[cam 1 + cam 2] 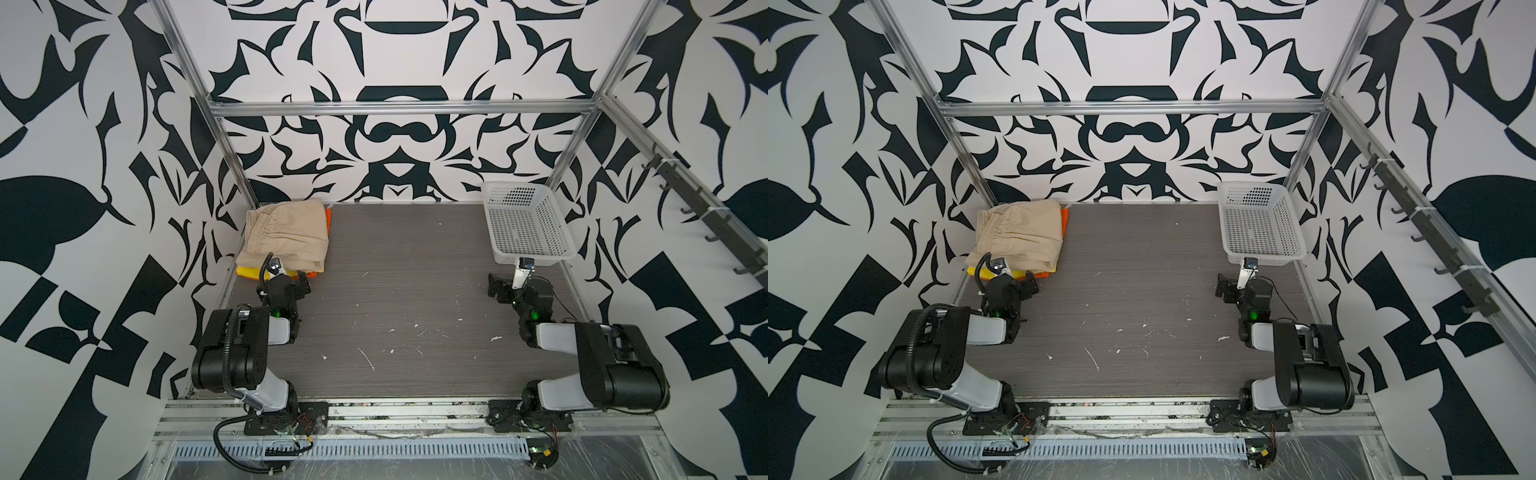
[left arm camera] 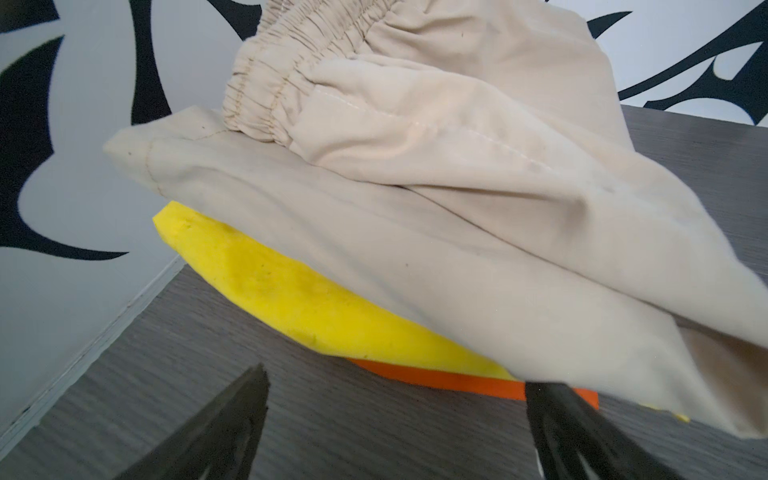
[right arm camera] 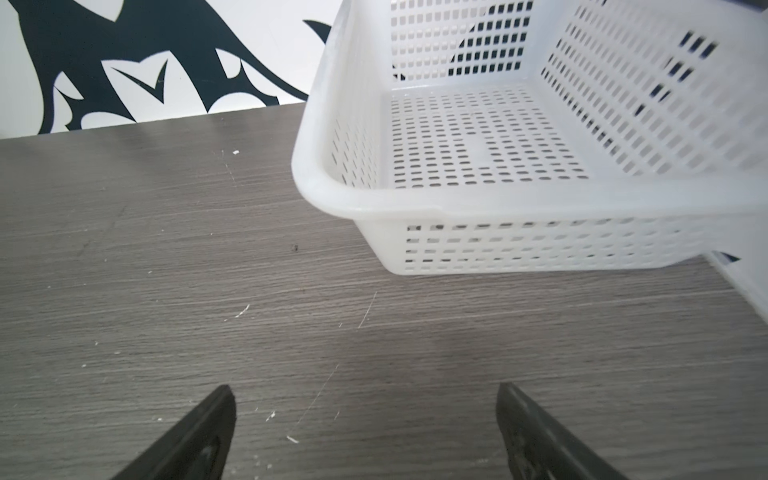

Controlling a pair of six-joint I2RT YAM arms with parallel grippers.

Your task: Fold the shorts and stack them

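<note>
You have the beige shorts (image 1: 286, 235) on top of the yellow shorts (image 2: 291, 299) and orange shorts (image 2: 457, 380) (only their edges peek out), stacked in the far left corner of the table (image 1: 407, 291). The left gripper (image 2: 397, 378) hovers just before the pile's near edge, jaws spread wide, holding nothing. The right gripper (image 3: 365, 390), equally wide and empty, faces the near rim of the white basket (image 1: 528, 257); bare table stretches between the arms

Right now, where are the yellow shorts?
Far-left table corner in both top views: yellow shorts sit mid-stack, under the beige shorts, over the orange shorts, just beyond the left claw.
</note>
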